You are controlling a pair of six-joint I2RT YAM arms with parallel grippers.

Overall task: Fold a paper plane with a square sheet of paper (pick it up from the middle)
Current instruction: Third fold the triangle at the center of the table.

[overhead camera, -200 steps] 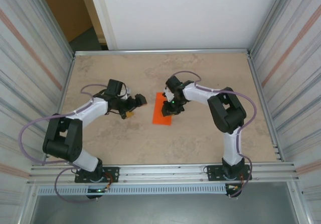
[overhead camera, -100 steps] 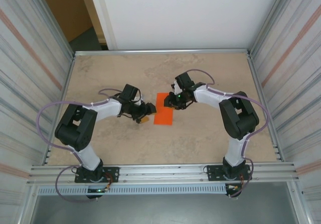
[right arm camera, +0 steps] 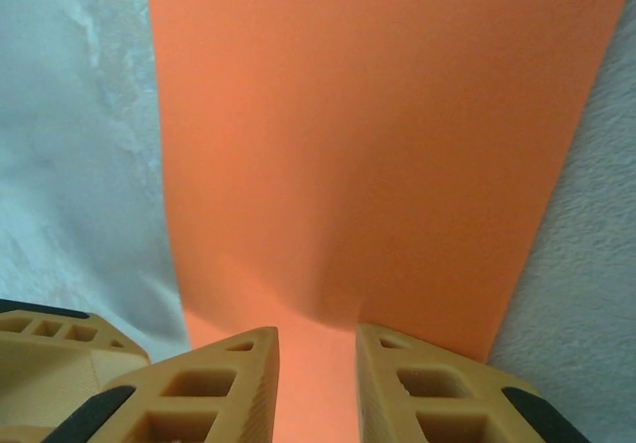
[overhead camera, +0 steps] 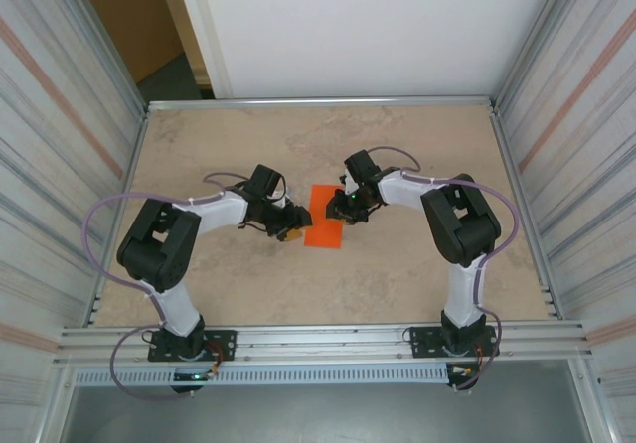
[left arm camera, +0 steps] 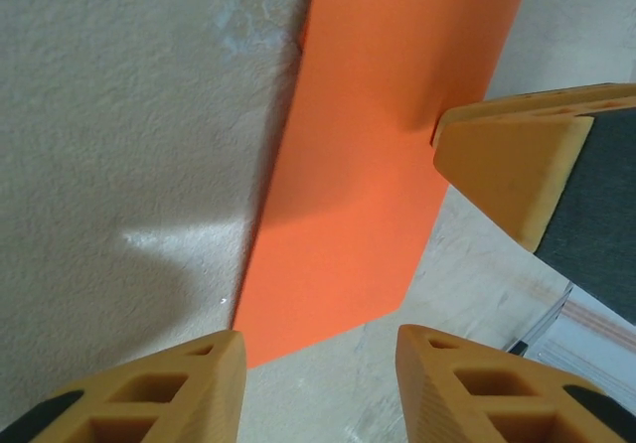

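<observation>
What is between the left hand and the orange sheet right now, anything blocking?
Nothing visible does. The left hand points at a corner of the orange sheet over bare table. A finger of the right hand sits at the sheet's far edge, off to the side.

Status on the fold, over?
Left gripper open, left of paper. Right gripper narrow, paper edge between jaws, grip unconfirmed. Paper on table, puckered at those jaws. No obstruction seen.

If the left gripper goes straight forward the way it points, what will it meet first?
Most likely the near edge of the orange paper, just ahead of the left gripper. The right gripper comes only further on, though depth is hard to judge.
</observation>
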